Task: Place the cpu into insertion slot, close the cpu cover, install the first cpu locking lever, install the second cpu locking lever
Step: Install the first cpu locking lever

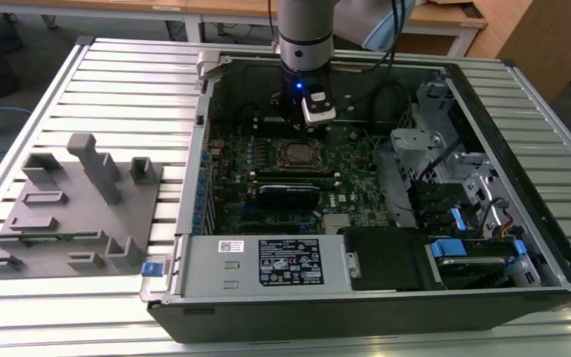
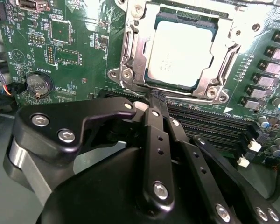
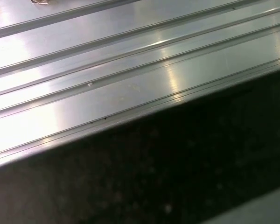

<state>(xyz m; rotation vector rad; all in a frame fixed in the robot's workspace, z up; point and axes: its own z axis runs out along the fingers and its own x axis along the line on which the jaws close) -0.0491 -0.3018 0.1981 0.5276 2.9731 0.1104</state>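
In the second wrist view the cpu (image 2: 179, 53), a pale silvery square, lies in the insertion slot (image 2: 184, 17) on the green motherboard (image 2: 74, 56). The cpu cover (image 2: 130, 46), a silvery frame, lies flat around it. My gripper (image 2: 154, 98) is shut, its black fingers (image 2: 155, 135) pressed together, with the tips at the socket frame's near edge. I cannot tell whether the tips touch a lever. In the exterior view the gripper (image 1: 300, 126) hangs inside the open computer case, just above the socket (image 1: 297, 153).
Black memory slots (image 2: 214, 123) run close beside the fingertips, and a coin battery (image 2: 39, 83) sits on the board. A drive cage (image 1: 434, 141) and power supply (image 1: 265, 260) crowd the case. A grey fixture block (image 1: 77, 208) stands on the ribbed metal table (image 3: 107, 60).
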